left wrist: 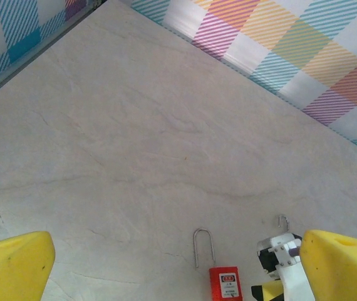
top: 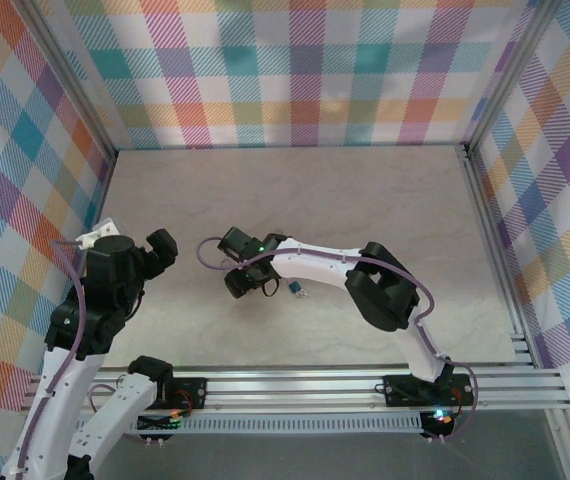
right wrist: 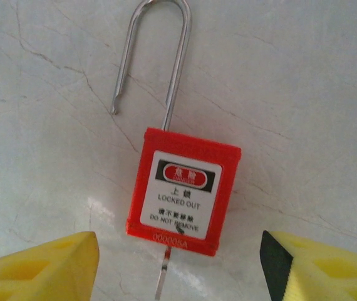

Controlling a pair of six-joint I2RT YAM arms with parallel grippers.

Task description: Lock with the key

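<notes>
Your red padlock (right wrist: 183,191) lies flat on the table (left wrist: 134,125) with its label facing up and its steel shackle (right wrist: 156,56) swung open, one leg free of the body. The key (right wrist: 161,276) is a thin silver strip sticking out of the bottom edge of the red padlock, pointing away from the shackle.

Your right gripper (right wrist: 178,251) hangs just above the bottom end of the red padlock. Its jaws stand apart, one yellow finger (right wrist: 47,266) on each side of the red padlock's lower corners. There is bare table between each finger and the red body, so they have hold of nothing.

Your left gripper (left wrist: 177,263) sits well apart from the red padlock, looking across the table at it. Its jaws are spread wide with nothing between them.

A small blue padlock (top: 293,288) lies near the red padlock, on its right in the top view.
</notes>
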